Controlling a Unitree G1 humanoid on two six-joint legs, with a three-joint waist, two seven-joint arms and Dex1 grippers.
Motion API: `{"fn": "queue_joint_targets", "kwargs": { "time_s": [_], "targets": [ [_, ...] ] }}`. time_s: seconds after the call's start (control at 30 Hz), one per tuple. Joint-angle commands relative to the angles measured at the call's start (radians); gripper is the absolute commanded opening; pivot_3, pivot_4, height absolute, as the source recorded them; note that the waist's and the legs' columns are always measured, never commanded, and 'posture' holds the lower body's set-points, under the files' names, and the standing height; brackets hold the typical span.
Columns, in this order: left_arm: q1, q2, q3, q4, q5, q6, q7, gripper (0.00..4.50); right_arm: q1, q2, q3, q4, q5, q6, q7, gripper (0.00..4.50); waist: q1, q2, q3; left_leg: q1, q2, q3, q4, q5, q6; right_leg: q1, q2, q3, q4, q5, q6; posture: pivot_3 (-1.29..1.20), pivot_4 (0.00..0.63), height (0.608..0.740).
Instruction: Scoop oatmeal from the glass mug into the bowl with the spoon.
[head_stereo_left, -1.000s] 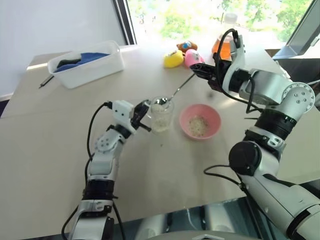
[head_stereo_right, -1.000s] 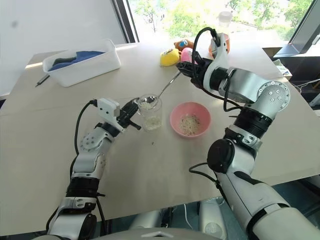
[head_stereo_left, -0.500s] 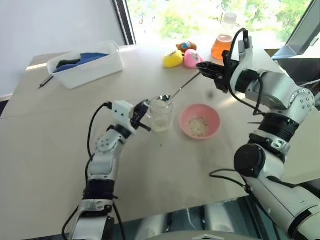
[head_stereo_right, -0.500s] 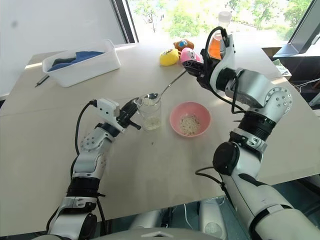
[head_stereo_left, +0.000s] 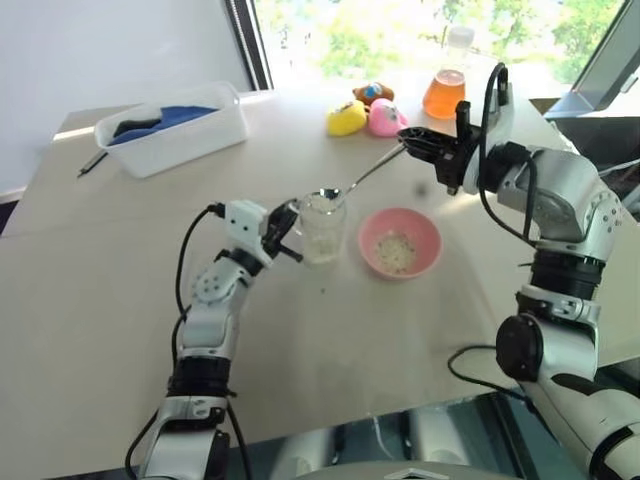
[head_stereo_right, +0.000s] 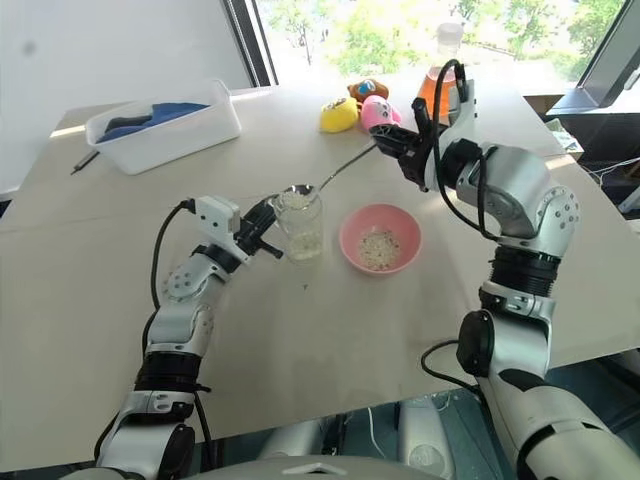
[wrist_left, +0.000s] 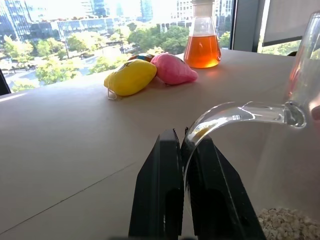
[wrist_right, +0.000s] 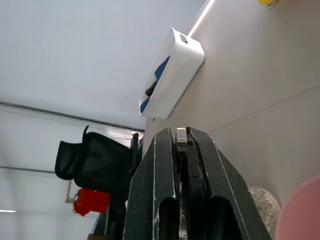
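While I hold both grips, these are the readings against the frame a second back:

Left gripper (wrist_left: 182, 150): my fingers are pinched together on the glass mug's clear handle, and the arm has kept its place.

Glass mug (head_stereo_left: 322, 228): upright on the table (head_stereo_left: 90, 290), just to my left of the bowl and not touching it; it stands where it stood before.

Oatmeal in mug (wrist_left: 285, 222): a low layer of pale flakes lies on the bottom.

Right gripper (head_stereo_left: 415, 140): my fingers are clamped on the far end of the spoon's handle, with no gap but the metal strip between them. Since the earlier frame my wrist has rolled and the forearm has swung out to my right.

Spoon (head_stereo_left: 362, 177): its handle slopes down from my right gripper toward the mug. A second ago its small bowl sat down inside the mouth of the mug; now it is at the rim, raised, with some flakes on it.

Bowl (head_stereo_left: 400, 242): pink, on the table beside the mug, unmoved, with a small clump of oatmeal in its middle.

Background: the white tray (head_stereo_left: 172, 127), the yellow toy (head_stereo_left: 347, 118) and pink toy (head_stereo_left: 385, 117), and the flask of orange liquid (head_stereo_left: 444, 90) are unchanged.
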Motion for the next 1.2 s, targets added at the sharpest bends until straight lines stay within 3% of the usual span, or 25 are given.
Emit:
{"fn": "queue_joint_targets", "kwargs": {
  "time_s": [0.03,0.47,0.8,1.03,1.2],
  "targets": [
    [0.004,0.003,-0.009,0.022,0.009,-0.004,-0.008,0.01,0.009,0.004,-0.021,-0.062,0.039,-0.04,0.01,0.0,0.0,0.0,0.0,0.0,0.0,0.0,0.0,0.0,0.0,0.0,0.0,0.0,0.0,0.0,0.0,0.0,0.15,0.74],
    [-0.011,0.009,-0.011,0.05,0.009,-0.015,-0.022,0.01,0.091,-0.031,-0.087,-0.106,0.039,-0.026,0.072,0.0,0.002,0.0,-0.001,0.0,0.0,0.0,0.0,0.0,0.0,0.0,0.0,0.0,0.0,0.0,0.0,0.0,0.15,0.74],
    [-0.01,0.041,0.019,0.071,-0.001,-0.02,-0.024,0.01,0.208,-0.214,-0.113,-0.064,0.039,0.055,0.168,0.0,0.002,0.001,-0.001,0.0,0.0,0.001,0.0,0.0,0.0,0.0,0.0,0.0,0.0,0.0,0.0,0.0,0.15,0.74],
    [-0.014,0.049,0.02,0.084,-0.003,-0.026,-0.016,0.01,0.225,-0.38,0.028,-0.068,0.016,0.049,0.247,0.0,0.0,0.001,-0.002,0.002,0.002,0.004,0.0,0.0,0.0,0.001,-0.001,0.003,0.0,0.0,0.0,0.0,0.15,0.74],
    [-0.008,0.041,0.014,0.084,0.001,-0.031,-0.009,0.01,0.201,-0.471,0.167,-0.209,-0.257,0.069,0.476,0.0,0.001,0.001,-0.002,0.001,0.002,0.004,0.0,0.0,0.001,0.001,-0.001,0.003,0.0,0.0,0.0,0.0,0.15,0.74]
  ]
}}
